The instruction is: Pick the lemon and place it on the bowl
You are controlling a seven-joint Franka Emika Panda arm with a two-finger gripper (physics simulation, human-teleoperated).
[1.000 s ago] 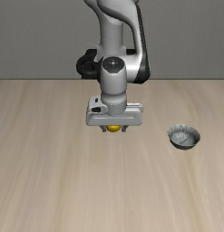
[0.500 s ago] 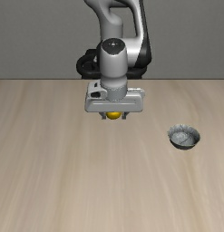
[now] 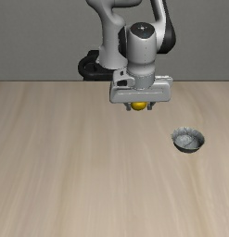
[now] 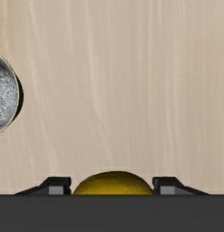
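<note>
A yellow lemon (image 3: 138, 106) hangs above the wooden table, and my gripper (image 3: 139, 106) is shut on it. In the wrist view the lemon (image 4: 111, 183) bulges up between my two fingertips (image 4: 57, 187). A small grey metal bowl (image 3: 188, 141) rests on the table toward the exterior view's right, lower than my hand and apart from it. Part of the bowl's rim (image 4: 6, 94) shows in the wrist view, off to one side of the lemon.
The light wooden table (image 3: 69, 176) stretches flat around the bowl. The robot's base and a dark mount (image 3: 91, 67) stand at the table's far edge, behind my hand.
My hand has risen and carried the lemon toward the exterior view's right, closer to the bowl. The bowl has stayed where it was.
</note>
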